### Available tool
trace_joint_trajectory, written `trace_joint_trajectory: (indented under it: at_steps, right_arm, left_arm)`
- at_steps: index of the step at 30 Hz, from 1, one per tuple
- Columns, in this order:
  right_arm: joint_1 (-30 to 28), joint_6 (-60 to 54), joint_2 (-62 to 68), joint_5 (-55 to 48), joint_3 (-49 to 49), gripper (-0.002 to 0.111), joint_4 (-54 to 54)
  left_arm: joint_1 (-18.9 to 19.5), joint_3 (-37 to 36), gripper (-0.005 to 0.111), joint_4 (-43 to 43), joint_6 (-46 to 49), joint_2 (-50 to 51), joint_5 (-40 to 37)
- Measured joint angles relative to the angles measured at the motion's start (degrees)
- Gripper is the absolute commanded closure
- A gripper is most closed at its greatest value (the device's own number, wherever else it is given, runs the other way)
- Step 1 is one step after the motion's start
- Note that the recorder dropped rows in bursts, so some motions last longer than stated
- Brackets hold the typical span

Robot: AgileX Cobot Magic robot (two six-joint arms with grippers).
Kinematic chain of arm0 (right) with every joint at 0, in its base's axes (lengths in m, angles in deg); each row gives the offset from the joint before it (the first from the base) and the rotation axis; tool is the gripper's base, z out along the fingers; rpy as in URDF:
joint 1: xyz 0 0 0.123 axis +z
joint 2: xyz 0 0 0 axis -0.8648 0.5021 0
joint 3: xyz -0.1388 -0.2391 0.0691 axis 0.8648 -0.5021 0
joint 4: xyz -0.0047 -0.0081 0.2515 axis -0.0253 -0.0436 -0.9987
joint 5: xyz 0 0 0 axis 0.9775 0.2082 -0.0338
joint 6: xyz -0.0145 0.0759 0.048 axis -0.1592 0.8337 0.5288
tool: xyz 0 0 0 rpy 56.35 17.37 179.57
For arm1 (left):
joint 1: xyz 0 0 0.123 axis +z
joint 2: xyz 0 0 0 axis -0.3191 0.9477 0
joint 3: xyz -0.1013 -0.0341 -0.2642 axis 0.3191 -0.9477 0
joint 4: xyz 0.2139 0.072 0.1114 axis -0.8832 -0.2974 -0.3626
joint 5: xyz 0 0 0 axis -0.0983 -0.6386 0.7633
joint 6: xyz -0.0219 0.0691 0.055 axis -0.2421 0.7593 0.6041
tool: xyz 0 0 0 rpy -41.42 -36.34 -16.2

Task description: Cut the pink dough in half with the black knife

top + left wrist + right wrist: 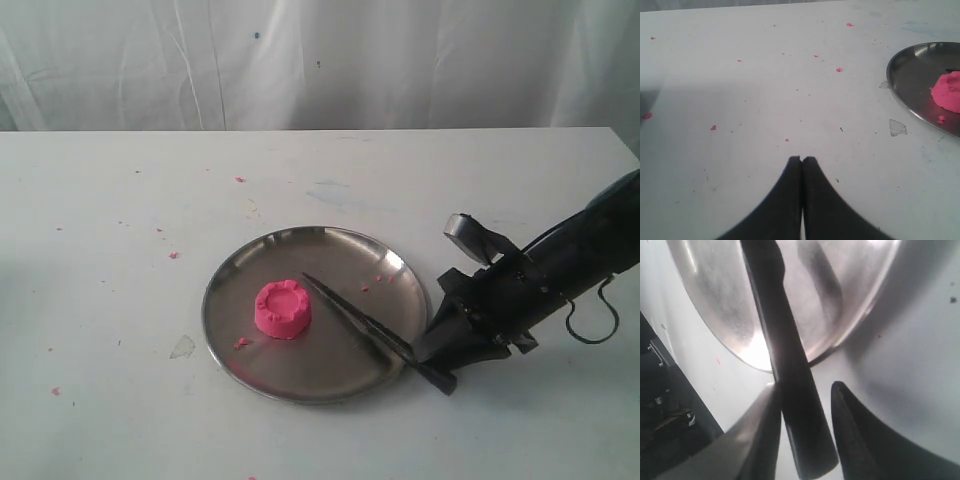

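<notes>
Noting the near right first: right claw sits low at the plate's near-right rim, over the knife handle. In the right wrist view the claw is released and straddles the handle. One finger touches it, the other stands just apart, so nothing is gripped yet.

Knife, judged: light, stiff, slim, with a smooth handle likely to roll or pivot under a one-sided push. It lies across the rim, which should leave room under the handle. Take hold mid-handle, well back from the blade, and squeeze square.

Dough: a whole, uncut puck, left of centre on the plate. Judged soft and light. It may stick to the blade and skid on the polished steel, since nothing pins it.

Blade runs far-left across the plate, and its tip ends just beside the dough. Cannot tell whether they touch.

Left claw: clenched on nothing, fingers pressed together, hovering over bare bench. The plate rim is in its view.

Hard to make out:
- The handle's butt is partly covered by the claw in the exterior view.
- Which way the cutting edge faces is not readable.
- The left arm is absent from the exterior view.
- The dough is cut off at the left wrist frame's edge and is not in the right wrist view.

Farther out: pink crumbs scattered over the bench.
</notes>
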Motion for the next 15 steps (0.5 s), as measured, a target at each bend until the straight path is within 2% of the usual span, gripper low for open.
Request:
trace_joint_trajectory:
  at_steps: [10, 13, 15]
  right_arm:
    - [0.0, 0.0, 0.0, 3.99, 1.8, 0.076, -0.39]
    - [0.0, 0.0, 0.0, 3.99, 1.84, 0.067, 0.39]
    - [0.0, 0.0, 0.0, 3.99, 1.84, 0.065, 1.52]
  left_arm:
    - [0.0, 0.0, 0.107, 0.0, 0.0, 0.0, 0.0]
    - [0.0, 0.0, 0.107, 0.0, 0.0, 0.0, 0.0]
    - [0.0, 0.0, 0.107, 0.0, 0.0, 0.0, 0.0]
